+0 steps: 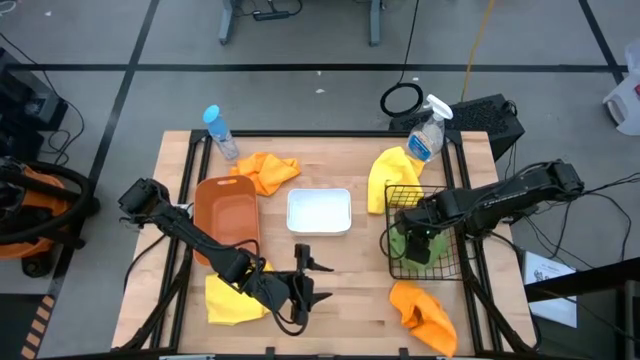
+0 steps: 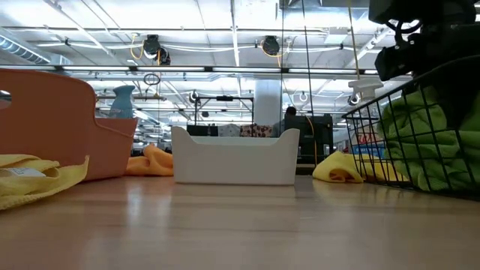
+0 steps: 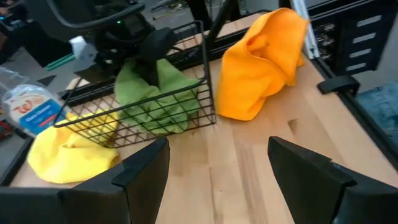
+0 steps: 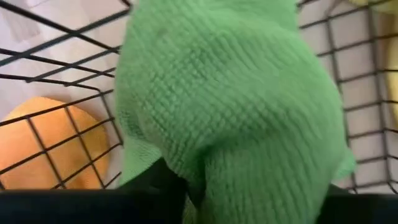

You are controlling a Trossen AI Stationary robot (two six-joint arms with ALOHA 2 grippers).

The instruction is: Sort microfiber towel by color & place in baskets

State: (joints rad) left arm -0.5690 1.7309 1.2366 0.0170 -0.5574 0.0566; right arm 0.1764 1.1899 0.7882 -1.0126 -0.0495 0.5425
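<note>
The right claw (image 1: 418,243) is down inside the black wire basket (image 1: 398,196), right on the green towels (image 3: 152,99) piled there, though I can't tell whether it grips them or has let go. The left claw (image 1: 303,285) hangs spread wide and empty over the tabletop (image 1: 350,270), just beside a yellow towel (image 1: 230,300).

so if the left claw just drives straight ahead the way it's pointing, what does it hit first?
Probably the black wire basket holding the green towel, though the orange towel sits just beside that line. The bare table comes first; depth is hard to judge.
</note>
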